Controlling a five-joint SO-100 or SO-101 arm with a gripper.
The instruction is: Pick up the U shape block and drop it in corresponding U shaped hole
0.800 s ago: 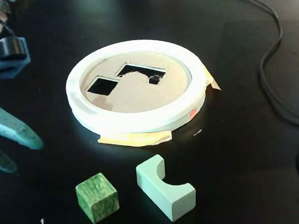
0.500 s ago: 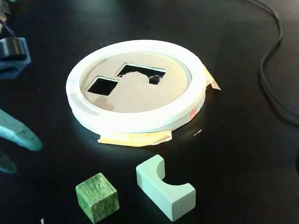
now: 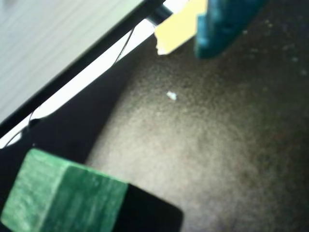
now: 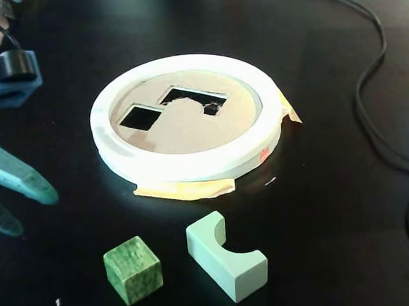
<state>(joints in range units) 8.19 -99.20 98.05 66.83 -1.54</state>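
Teal plastic gripper (image 4: 13, 213) at the far left edge of the fixed view, two fingers spread apart, holding nothing, hanging off to the side of the blocks. Just right of it and nearer the camera, dark green wooden cube (image 4: 133, 269) on the black tabletop (image 4: 324, 207), not the piece wanted; seen large at the lower left of the wrist view as well (image 3: 58, 198). Next along, pale mint U-shaped block (image 4: 226, 255), lying on its side close beside the cube but not touching, curved notch facing up and to the right. Behind both, white ring-shaped sorter (image 4: 191, 165) taped down with yellowish tape (image 4: 186, 190), its tan cardboard top (image 4: 188, 126) cut with a square hole (image 4: 140, 116) on the left and a wider notched hole (image 4: 193, 100) to its right, most likely the U slot. Far right, black cable (image 4: 361, 96) looping across the table, well clear. Step in hand, judging from this: reach not yet made. Best to swing past the cube without nudging it, descend with fingers wide over the two long faces of the U block, close squarely at mid-length, then lift high enough to clear the ring rim and rotate to match the slot outline before release.
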